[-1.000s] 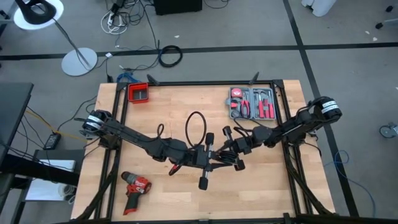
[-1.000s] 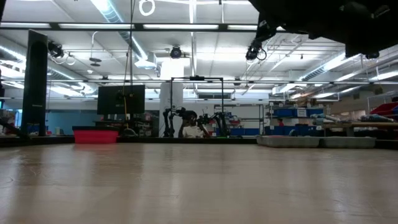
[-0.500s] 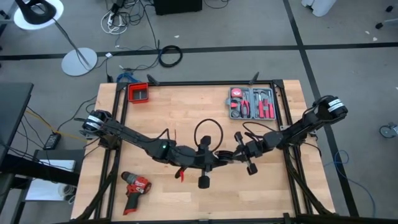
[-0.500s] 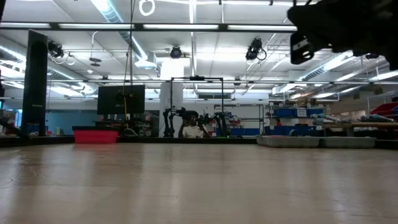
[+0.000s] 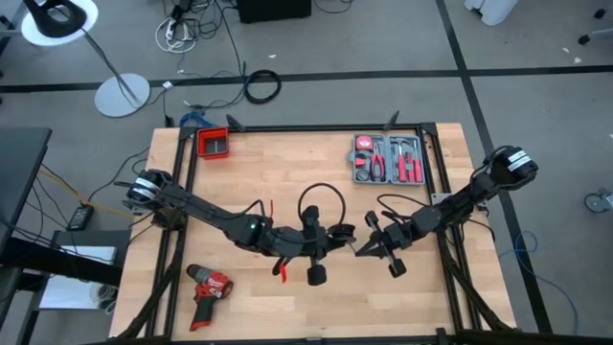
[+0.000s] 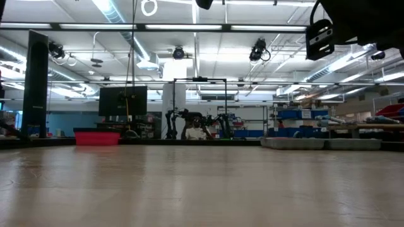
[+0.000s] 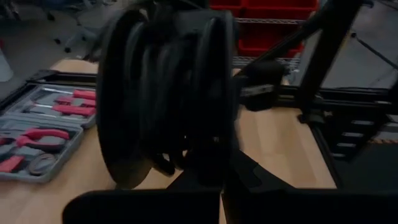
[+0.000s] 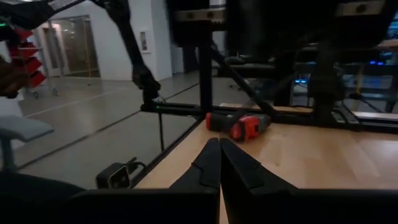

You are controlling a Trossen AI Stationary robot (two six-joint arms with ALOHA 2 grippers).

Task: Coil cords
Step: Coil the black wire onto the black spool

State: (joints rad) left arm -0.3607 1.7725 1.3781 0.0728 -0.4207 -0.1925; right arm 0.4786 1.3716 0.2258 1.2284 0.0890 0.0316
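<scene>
since the left tool (image 5: 326, 237) pinches the cord (image 5: 321, 204) over the table's middle and the right tool (image 5: 362, 251) is shut empty, loops could spring loose

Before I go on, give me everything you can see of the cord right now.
The cord is thin, black and flexible, looking rubbery. From above it forms a small bunch over the table's middle, held in the left pincer, which is shut. In the left wrist view several turns sit bunched close before the camera. Its plug end is not visible. The right pincer is shut, apart from it.
</scene>
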